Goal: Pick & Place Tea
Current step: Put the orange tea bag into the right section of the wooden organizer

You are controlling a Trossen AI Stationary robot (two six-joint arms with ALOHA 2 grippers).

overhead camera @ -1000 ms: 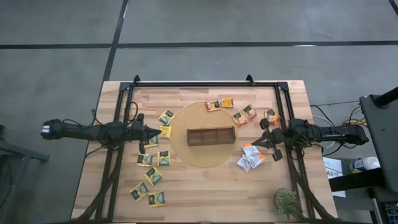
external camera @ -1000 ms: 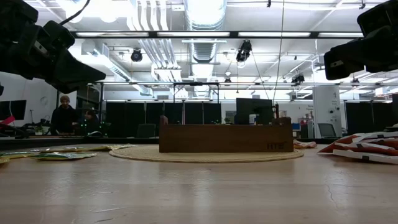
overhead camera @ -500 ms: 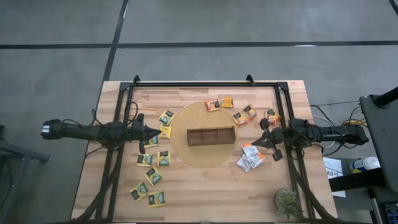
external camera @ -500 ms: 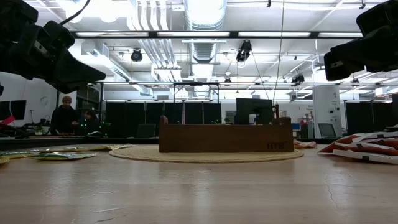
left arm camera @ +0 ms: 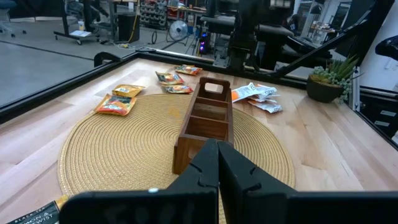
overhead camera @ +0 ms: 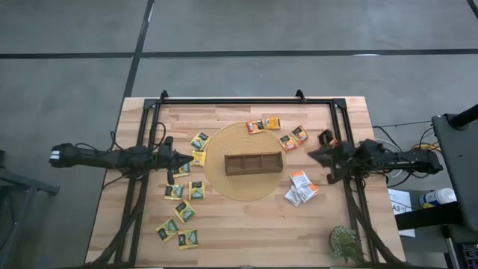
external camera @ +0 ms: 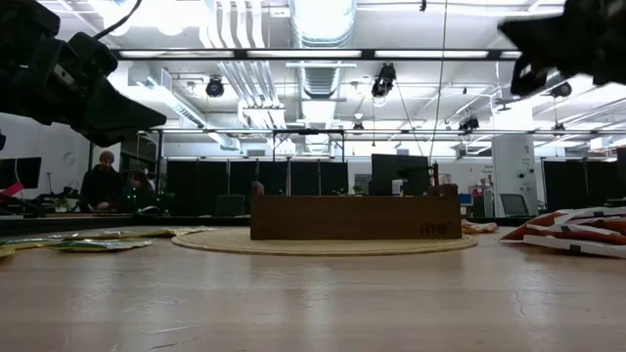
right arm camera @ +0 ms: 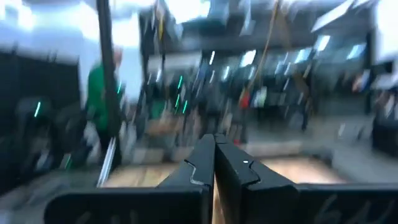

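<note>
We see both grippers pressed shut and empty, the left gripper (overhead camera: 188, 158) over yellow-green tea packets (overhead camera: 184, 211) left of the round mat (overhead camera: 216, 183), the right gripper (overhead camera: 312, 153) between orange packets (overhead camera: 299, 135) and white packets (overhead camera: 302, 187), bare tabletop (overhead camera: 261, 232) at the middle of the near edge.

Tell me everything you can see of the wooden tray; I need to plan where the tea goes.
The wooden tray is a dark brown, long, low box with upright walls and two dividers making three compartments in a row, all looking empty. One end wall has a cut-out handle. It stands flat at the middle of a round woven mat on the table, with no packets or arms touching it.
</note>
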